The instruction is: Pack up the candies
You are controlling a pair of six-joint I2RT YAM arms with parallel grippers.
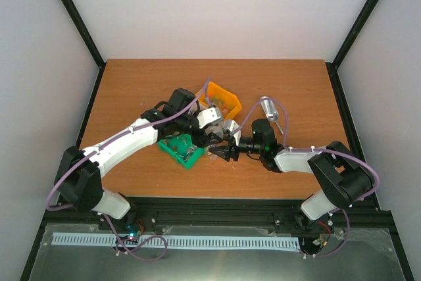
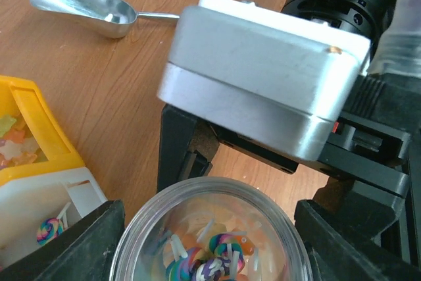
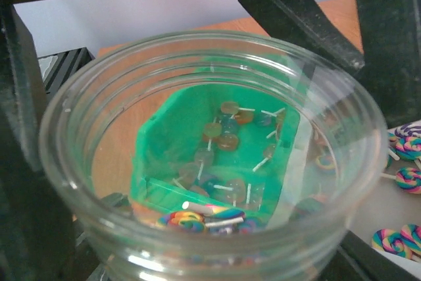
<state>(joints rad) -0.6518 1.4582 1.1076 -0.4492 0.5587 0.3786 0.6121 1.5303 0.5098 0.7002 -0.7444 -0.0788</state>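
Observation:
A clear plastic jar (image 2: pixel 204 187) sits between both grippers over the middle of the table. At its bottom lie a few swirl lollipop candies (image 2: pixel 223 249). My right gripper (image 3: pixel 210 189) is shut on the jar (image 3: pixel 85 129), and its dark fingers (image 3: pixel 26 162) press the sides. My left gripper (image 2: pixel 207 245) flanks the same jar with a finger (image 2: pixel 79 248) close at each side. Whether they press it is unclear. In the top view the two grippers (image 1: pixel 222 144) meet beside the green bin (image 1: pixel 179 151), hiding the jar. More candies (image 3: pixel 227 137) lie in the green bin (image 3: pixel 154 136), seen through the glass.
A silver metal scoop (image 2: pixel 85 8) lies on the wood behind the grippers; the top view shows the scoop (image 1: pixel 270 108) too. An orange bin (image 1: pixel 225 99) with pale star sweets stands at the back. A white bin (image 2: pixel 72 185) beside the orange bin (image 2: pixel 33 106) holds swirl lollipops (image 3: pixel 402 148).

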